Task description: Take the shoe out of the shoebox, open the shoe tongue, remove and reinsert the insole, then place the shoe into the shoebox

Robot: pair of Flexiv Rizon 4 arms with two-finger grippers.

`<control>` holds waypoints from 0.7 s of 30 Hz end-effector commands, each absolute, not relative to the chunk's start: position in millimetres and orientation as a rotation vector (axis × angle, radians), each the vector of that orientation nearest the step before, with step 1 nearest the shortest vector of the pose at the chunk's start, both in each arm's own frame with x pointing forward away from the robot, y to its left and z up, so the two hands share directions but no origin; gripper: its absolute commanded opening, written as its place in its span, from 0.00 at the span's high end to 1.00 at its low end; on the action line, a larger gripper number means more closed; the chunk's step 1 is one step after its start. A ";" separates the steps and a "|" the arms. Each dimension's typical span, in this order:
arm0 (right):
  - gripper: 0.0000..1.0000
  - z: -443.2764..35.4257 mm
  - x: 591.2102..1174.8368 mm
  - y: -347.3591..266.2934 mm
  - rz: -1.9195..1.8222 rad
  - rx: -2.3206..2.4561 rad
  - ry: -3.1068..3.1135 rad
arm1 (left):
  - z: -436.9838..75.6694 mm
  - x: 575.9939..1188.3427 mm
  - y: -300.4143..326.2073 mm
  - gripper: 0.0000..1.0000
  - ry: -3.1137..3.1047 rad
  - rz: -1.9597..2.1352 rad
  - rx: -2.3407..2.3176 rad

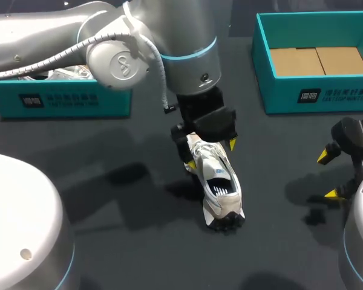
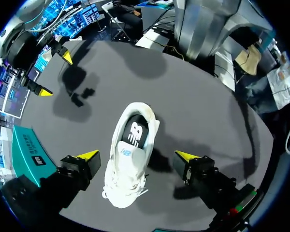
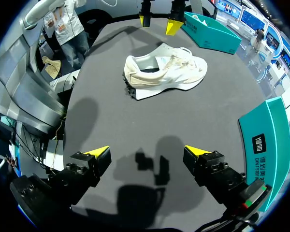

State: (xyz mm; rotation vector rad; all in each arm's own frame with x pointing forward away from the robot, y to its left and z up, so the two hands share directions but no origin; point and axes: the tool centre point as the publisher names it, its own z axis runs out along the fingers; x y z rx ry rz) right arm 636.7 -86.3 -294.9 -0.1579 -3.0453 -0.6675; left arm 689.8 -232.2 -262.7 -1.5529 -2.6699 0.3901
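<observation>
A white shoe [image 1: 221, 184] stands upright on the dark table near the middle, its heel toward the front edge and its dark insole [image 2: 135, 133] visible in the opening. My left gripper [image 1: 212, 154] hangs open over the laced front part, one yellow-tipped finger on each side with a gap to the shoe [image 2: 130, 179]. My right gripper [image 1: 327, 175] is open and holds nothing, well above the table's right side, well away from the shoe [image 3: 164, 72]. The teal shoebox [image 1: 263, 72] at the back right shows only its cardboard floor.
A second teal box [image 1: 66, 99] at the back left holds another white shoe, partly hidden by my left arm. In the right wrist view that box [image 3: 212, 34] lies beyond the shoe, and the other box [image 3: 268, 135] is beside my right gripper [image 3: 146, 151].
</observation>
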 end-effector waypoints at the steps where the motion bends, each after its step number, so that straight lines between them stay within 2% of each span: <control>1: 0.00 -294.8 634.8 -85.8 -0.662 -0.161 -3.049 | -253.3 681.9 -227.4 0.00 -3.019 0.283 -0.931; 10: 0.00 -294.8 634.8 -85.8 -0.662 -0.161 -3.049 | -253.3 681.9 -227.4 0.00 -3.019 0.283 -0.931; 21: 0.00 -294.8 634.8 -85.8 -0.662 -0.161 -3.049 | -260.9 649.1 -236.7 0.00 -3.064 0.238 -0.286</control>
